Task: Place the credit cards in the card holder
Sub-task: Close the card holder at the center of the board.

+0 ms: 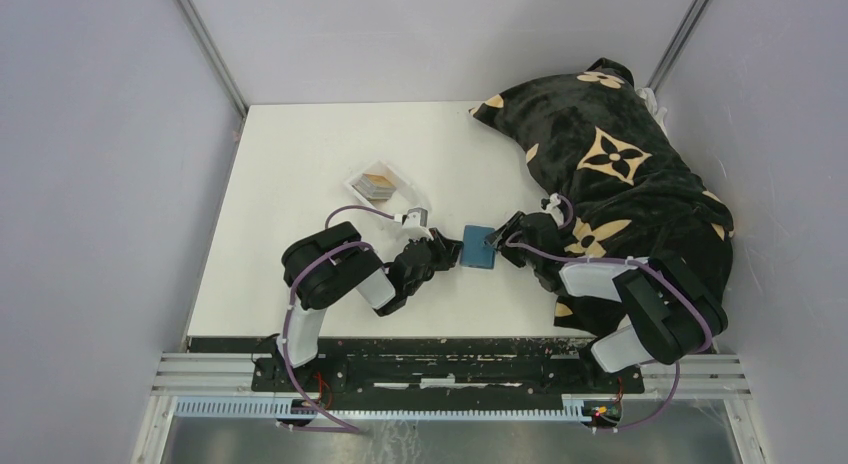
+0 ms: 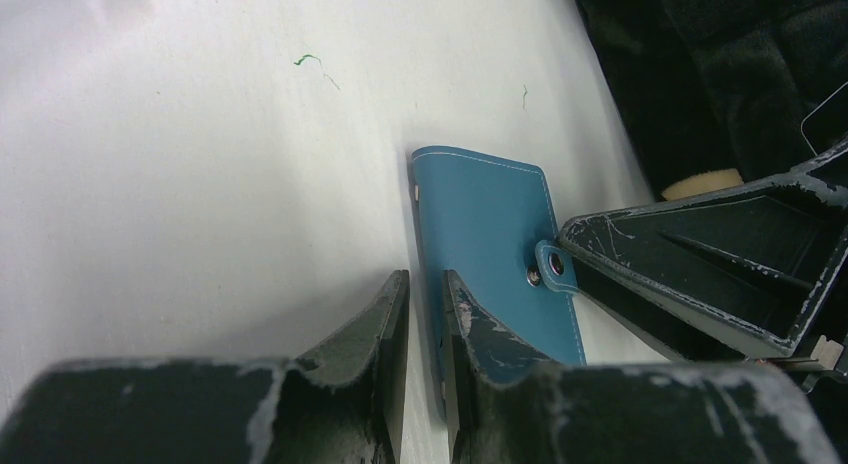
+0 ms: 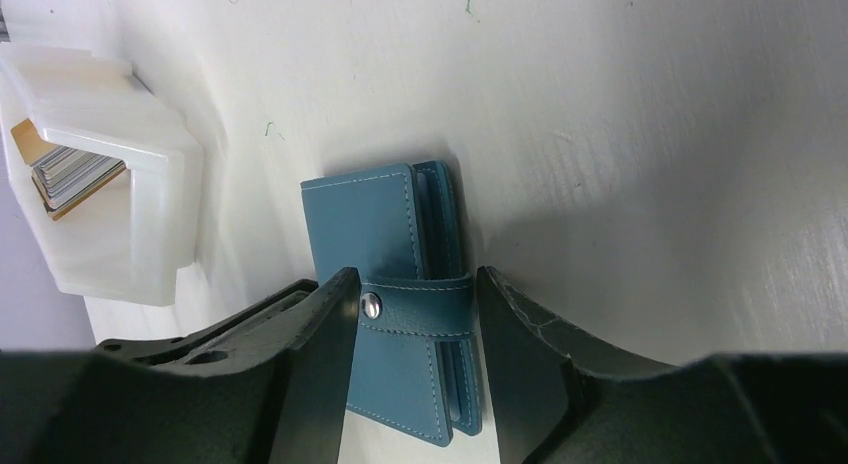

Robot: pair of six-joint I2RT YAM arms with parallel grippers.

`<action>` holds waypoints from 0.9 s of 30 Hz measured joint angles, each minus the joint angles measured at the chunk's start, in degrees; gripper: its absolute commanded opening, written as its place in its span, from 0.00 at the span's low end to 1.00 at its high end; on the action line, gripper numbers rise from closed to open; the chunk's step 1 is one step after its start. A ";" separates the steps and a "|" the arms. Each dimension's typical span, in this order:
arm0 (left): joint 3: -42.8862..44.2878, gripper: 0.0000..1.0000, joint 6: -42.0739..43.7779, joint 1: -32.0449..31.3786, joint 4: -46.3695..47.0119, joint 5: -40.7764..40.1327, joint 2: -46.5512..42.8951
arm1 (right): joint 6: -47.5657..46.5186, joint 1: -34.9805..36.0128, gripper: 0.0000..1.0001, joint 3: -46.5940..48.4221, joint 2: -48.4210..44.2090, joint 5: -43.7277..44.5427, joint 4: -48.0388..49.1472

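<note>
The teal card holder lies shut on the white table between my two grippers, its snap tab unfastened. My left gripper is shut to a narrow slit, and its right finger overlaps the card holder's spine edge. My right gripper is open, its fingers either side of the snap tab and over the card holder; the left finger touches the snap button. The credit cards sit stacked in a clear plastic tray, also in the right wrist view.
A big black cushion with tan flower marks fills the table's right side, close behind my right arm; it also shows in the left wrist view. The tray stands to the far left of the card holder. Grey walls enclose the table.
</note>
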 measured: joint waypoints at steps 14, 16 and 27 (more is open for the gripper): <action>0.00 0.25 0.00 0.00 1.05 0.02 0.74 | 1.49 0.11 0.53 -2.25 -0.83 -1.01 2.60; 0.00 0.25 0.00 0.00 1.07 0.00 0.74 | 1.53 0.20 0.53 -2.25 -0.33 -1.05 3.37; 0.33 0.24 0.00 -0.02 1.18 -0.24 0.74 | 1.55 1.44 0.52 -2.19 1.73 -0.42 6.78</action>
